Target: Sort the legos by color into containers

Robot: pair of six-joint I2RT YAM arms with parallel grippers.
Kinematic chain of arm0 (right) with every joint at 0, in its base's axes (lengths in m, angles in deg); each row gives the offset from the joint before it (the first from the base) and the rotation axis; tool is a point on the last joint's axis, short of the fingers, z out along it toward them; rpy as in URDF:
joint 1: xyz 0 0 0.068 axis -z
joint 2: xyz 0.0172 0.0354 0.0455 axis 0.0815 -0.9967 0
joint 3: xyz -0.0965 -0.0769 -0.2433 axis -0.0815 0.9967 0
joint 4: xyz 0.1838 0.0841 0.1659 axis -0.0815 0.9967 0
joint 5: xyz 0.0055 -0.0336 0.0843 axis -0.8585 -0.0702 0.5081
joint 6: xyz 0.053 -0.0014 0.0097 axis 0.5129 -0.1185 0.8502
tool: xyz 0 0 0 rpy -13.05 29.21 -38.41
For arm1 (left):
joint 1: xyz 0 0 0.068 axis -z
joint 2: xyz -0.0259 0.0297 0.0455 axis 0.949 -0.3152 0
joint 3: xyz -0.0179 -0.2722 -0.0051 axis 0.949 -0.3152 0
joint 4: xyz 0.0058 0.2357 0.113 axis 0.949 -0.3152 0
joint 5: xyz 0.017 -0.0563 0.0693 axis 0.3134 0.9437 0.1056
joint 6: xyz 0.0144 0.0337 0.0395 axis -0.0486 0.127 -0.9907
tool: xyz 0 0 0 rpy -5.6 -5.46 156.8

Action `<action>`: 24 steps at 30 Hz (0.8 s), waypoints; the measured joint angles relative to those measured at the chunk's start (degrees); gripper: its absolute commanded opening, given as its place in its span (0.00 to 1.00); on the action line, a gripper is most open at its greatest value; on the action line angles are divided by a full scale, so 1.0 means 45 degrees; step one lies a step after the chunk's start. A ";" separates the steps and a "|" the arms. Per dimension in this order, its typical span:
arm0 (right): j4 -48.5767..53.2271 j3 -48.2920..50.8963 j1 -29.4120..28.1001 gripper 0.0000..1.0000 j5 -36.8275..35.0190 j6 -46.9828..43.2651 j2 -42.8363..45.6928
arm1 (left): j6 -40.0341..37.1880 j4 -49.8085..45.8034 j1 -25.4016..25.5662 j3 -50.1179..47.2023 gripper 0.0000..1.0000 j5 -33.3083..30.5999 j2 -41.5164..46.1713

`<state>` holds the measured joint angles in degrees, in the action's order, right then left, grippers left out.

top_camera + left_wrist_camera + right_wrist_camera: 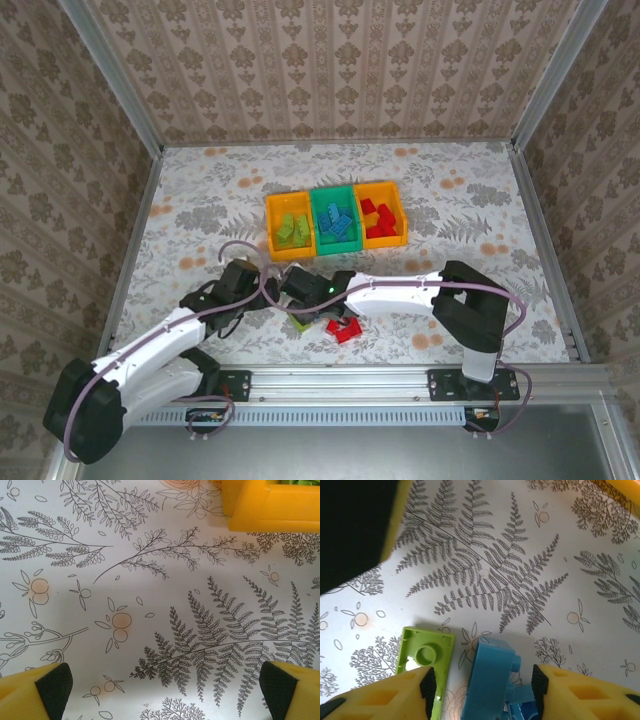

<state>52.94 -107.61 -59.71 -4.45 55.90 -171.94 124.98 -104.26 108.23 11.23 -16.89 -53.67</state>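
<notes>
**Right gripper set over blue lego; grasp pending**

Right gripper point(484, 684): fingers apart, straddling blue lego point(487, 672). Lime lego point(426, 655) lies just beside one finger, so close on blue alone. Left gripper point(165, 687): fingers apart, nothing between. Beyond, green container point(333, 190) holds blues.

We see bright, even light from above in the top view. The table point(200, 200) looks pale, and the left arm point(150, 350) and right arm point(400, 292) cast only soft, short shadows beneath them.

In the left wrist view the printed cloth is sharp. A faint grey band of shadow crosses its middle, and the fingers point(52, 687) of the left gripper point(165, 692) are soft-edged.

In the right wrist view a dark blurred shape point(350, 525) sits out of focus in the upper left. Soft shadows lie around the blue brick point(490, 680) and the green brick point(426, 652).
</notes>
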 measured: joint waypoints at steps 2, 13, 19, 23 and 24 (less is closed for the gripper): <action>0.0136 -0.0015 0.0000 0.50 -0.0107 0.0102 -0.0049 | 0.0005 0.0005 0.0000 -0.0112 1.00 0.0039 0.0121; 0.0398 -0.0461 0.0000 0.52 -0.0058 0.0107 -0.0568 | 0.0102 -0.0058 -0.0083 -0.0306 1.00 0.0092 0.0622; 0.0486 -0.0617 0.0000 0.49 0.0175 0.0107 -0.0685 | 0.0107 -0.0073 -0.0083 -0.0330 1.00 0.0097 0.0651; 0.0515 -0.0612 0.0000 0.47 0.0175 0.0112 -0.0733 | 0.0112 -0.0092 -0.0083 -0.0355 1.00 0.0102 0.0748; 0.0515 -0.0612 0.0000 0.47 0.0175 0.0117 -0.0733 | 0.0112 -0.0092 -0.0083 -0.0355 1.00 0.0102 0.0772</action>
<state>55.25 -110.36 -59.71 -3.66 56.42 -175.24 125.49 -104.68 107.86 9.64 -16.43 -50.19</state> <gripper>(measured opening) 0.476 0.999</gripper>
